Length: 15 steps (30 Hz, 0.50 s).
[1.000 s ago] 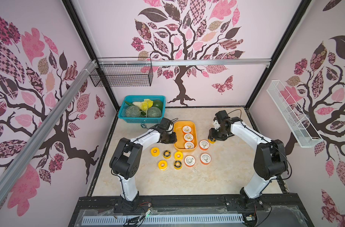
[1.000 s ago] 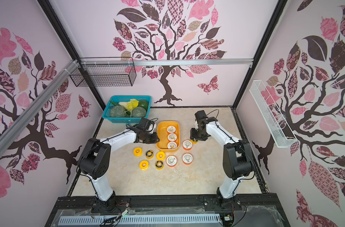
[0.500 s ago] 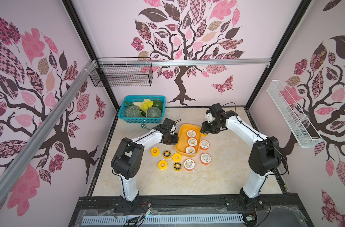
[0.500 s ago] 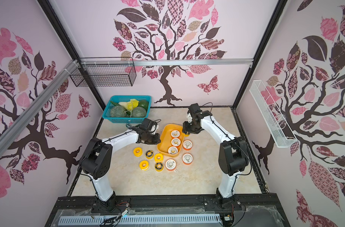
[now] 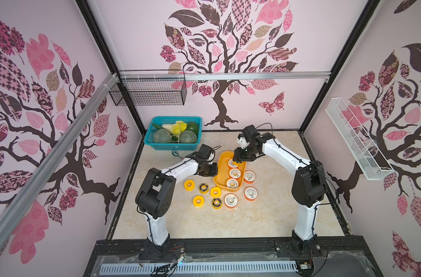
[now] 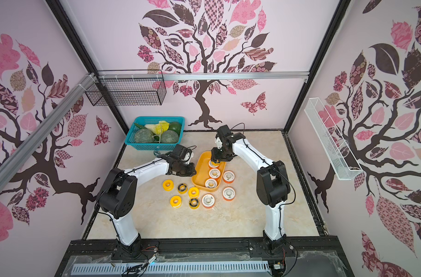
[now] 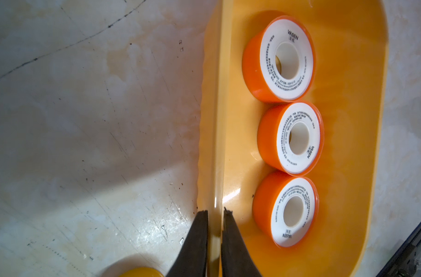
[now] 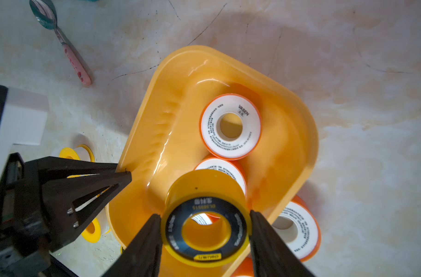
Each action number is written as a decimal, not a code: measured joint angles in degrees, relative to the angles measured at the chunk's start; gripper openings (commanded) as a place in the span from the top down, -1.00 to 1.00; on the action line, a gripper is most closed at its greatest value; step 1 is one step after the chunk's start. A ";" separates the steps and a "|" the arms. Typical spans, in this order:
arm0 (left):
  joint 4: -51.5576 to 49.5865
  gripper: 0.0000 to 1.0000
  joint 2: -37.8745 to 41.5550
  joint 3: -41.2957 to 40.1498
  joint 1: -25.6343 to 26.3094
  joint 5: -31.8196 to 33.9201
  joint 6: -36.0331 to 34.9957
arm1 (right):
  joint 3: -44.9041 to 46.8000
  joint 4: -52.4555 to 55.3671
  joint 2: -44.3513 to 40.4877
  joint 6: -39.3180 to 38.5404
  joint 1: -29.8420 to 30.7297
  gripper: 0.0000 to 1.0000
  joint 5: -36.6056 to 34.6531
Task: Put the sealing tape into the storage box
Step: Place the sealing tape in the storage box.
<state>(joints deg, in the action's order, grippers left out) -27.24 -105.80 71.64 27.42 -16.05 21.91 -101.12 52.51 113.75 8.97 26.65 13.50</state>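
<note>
- Now, the long rim of the shallow orange-yellow plastic storage box [image 7: 214,120] is pinched by the closed left pincer [image 7: 215,212], one finger inside the wall and one outside. The box is judged to be steadied this way so that it cannot slide on the pale marble-look table [image 5: 264,215].
- A yellow ring-shaped roll of sealing tape [image 8: 205,189] with a black labelled face is clamped across its outer wall by the right pincer [image 8: 204,214]. It is held above the box, toward the end farther from the arm bases, and is apparently not yet set down.
- Gripped by its sides, the roll can be released flat.
- No true long axis is offered by so squat a ring. Its hole axis is stood near upright, slightly tilted, with the black face upward.
- Three orange rolls [image 7: 298,138] with white faces are lined along the box's length, so bare floor is left beside them.
- More loose rolls [image 5: 189,185] are seen on the table beside the box.
</note>
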 measured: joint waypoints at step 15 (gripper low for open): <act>0.44 0.66 0.00 -0.63 0.00 -0.31 3.39 | -7.98 -2.01 11.93 1.53 5.27 -0.14 2.78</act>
<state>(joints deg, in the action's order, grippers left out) -26.81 -105.80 71.00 27.42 -16.36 25.30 -109.10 50.50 125.69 10.50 31.92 16.27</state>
